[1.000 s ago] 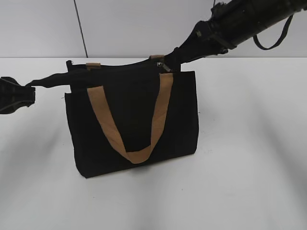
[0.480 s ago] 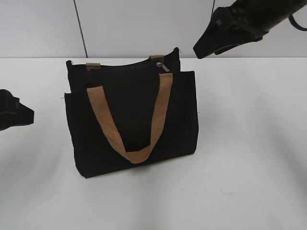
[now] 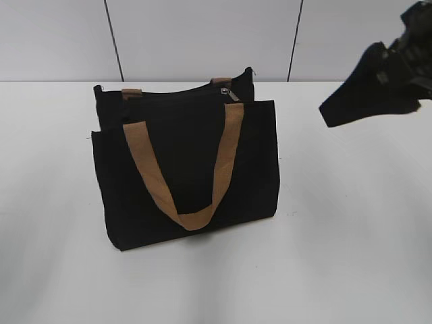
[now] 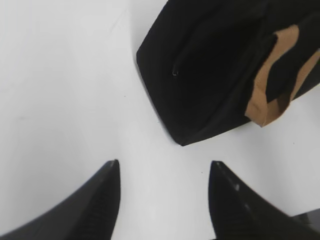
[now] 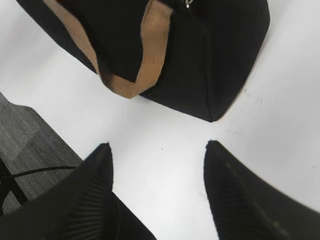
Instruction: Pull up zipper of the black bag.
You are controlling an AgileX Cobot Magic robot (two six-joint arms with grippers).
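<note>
The black bag [image 3: 189, 162] stands upright on the white table with a tan handle hanging down its front. The zipper [image 3: 182, 91] runs along its top edge, with the small silver pull [image 3: 231, 95] near the right end. My right gripper [image 3: 337, 111] hangs in the air to the right of the bag, apart from it, open and empty [image 5: 159, 147]. My left gripper is out of the exterior view; in the left wrist view it is open and empty [image 4: 165, 165] above bare table, with the bag's end [image 4: 210, 75] ahead of it. The right wrist view shows the bag [image 5: 200, 55] below.
The white table [image 3: 351, 236] stretches around the bag. A grey panelled wall [image 3: 202, 40] stands behind. In the right wrist view the table's edge and dark floor [image 5: 25, 140] with a cable show at the left.
Both grippers have let go of the bag and drawn back. The left one left the exterior view. The right one moved right and down. The bag stayed still.
</note>
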